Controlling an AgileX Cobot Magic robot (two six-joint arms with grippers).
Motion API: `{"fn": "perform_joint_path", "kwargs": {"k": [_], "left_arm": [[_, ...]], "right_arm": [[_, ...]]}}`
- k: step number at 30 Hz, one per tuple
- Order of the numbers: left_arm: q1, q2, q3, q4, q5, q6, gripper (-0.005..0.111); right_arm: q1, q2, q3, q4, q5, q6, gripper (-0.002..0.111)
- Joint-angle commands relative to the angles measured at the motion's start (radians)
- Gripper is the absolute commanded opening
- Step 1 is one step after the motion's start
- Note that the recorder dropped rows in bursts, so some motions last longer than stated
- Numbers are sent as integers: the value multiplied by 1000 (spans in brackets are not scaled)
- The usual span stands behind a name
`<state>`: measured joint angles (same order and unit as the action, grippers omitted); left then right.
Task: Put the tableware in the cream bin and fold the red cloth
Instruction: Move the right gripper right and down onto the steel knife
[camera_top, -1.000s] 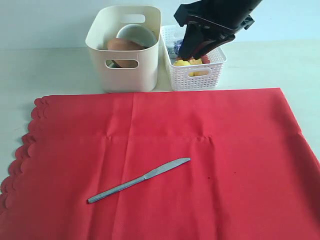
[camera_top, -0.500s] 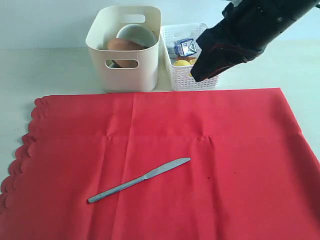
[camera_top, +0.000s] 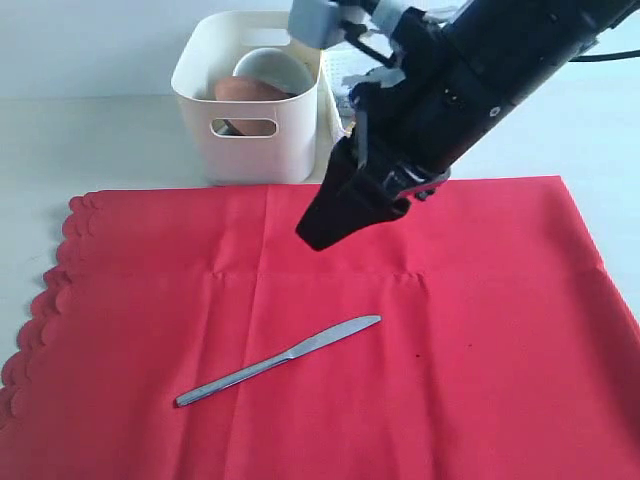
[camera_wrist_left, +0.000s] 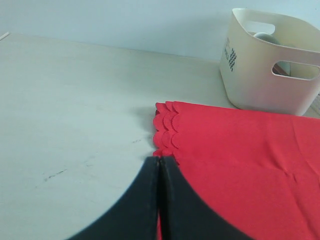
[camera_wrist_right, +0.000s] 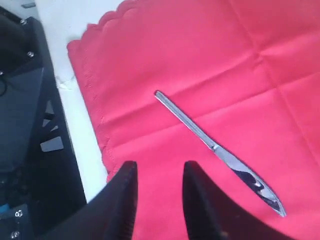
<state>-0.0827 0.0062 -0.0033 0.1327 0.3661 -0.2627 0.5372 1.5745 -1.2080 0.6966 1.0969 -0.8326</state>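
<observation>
On the red cloth (camera_top: 480, 300), lying slantwise and untouched: slim steel knife (camera_top: 278, 360). Hovering above it, right gripper (camera_top: 322, 235) spread and empty, arm partly hiding the lattice basket (camera_top: 335, 90). Sitting near the scalloped edge, left gripper (camera_wrist_left: 160, 167) pressed together. Standing behind the cloth, cream bin (camera_top: 250, 155).

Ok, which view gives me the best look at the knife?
The right wrist view: the knife lies whole on the cloth, handle to tip, close up and unobstructed. The exterior view also shows it whole, but smaller. The left wrist view does not show it at all.
</observation>
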Motion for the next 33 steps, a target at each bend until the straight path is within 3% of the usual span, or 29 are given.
{"fn": "perform_joint_path", "kwargs": {"k": [1, 15, 21, 33], "left_arm": [[2, -6, 3, -7, -5, 3, 0], [2, -6, 3, -7, -5, 3, 0], [2, -6, 3, -7, -5, 3, 0], [2, -6, 3, -7, -5, 3, 0]], "right_arm": [[64, 39, 5, 4, 2, -53, 31], [220, 225, 5, -49, -95, -373, 31], [275, 280, 5, -219, -218, -397, 39], [306, 375, 5, -270, -368, -397, 41]]}}
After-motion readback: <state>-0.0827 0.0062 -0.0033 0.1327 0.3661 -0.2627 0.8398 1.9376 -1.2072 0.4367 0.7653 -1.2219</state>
